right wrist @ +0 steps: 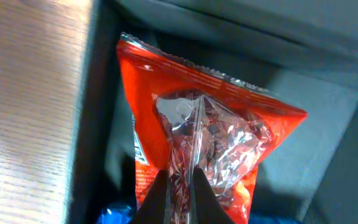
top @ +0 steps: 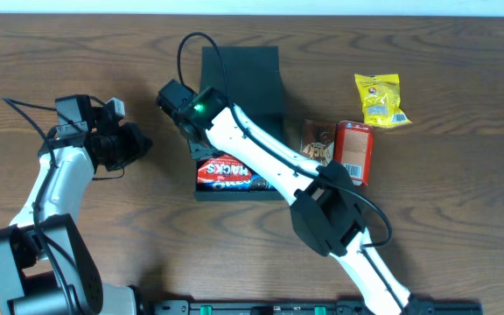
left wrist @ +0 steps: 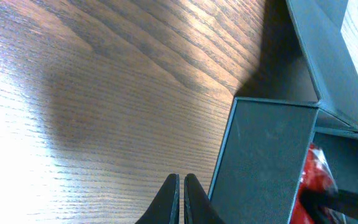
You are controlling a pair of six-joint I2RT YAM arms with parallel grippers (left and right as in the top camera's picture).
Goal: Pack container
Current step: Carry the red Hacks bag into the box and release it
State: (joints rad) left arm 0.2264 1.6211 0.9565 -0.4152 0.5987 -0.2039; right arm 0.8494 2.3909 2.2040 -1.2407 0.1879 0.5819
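The dark charcoal container stands open at the table's middle, lid flap raised at the back. Inside lie a red and blue snack packet and other packets. My right gripper is over the container's left part, shut on a red snack packet with a clear window, held inside the box. In the overhead view the right wrist partly hides that packet. My left gripper is shut and empty, just left of the container's outer wall, low over the table.
To the container's right lie a brown packet, a red packet and a yellow packet. The left arm is at the table's left. Wood tabletop all around.
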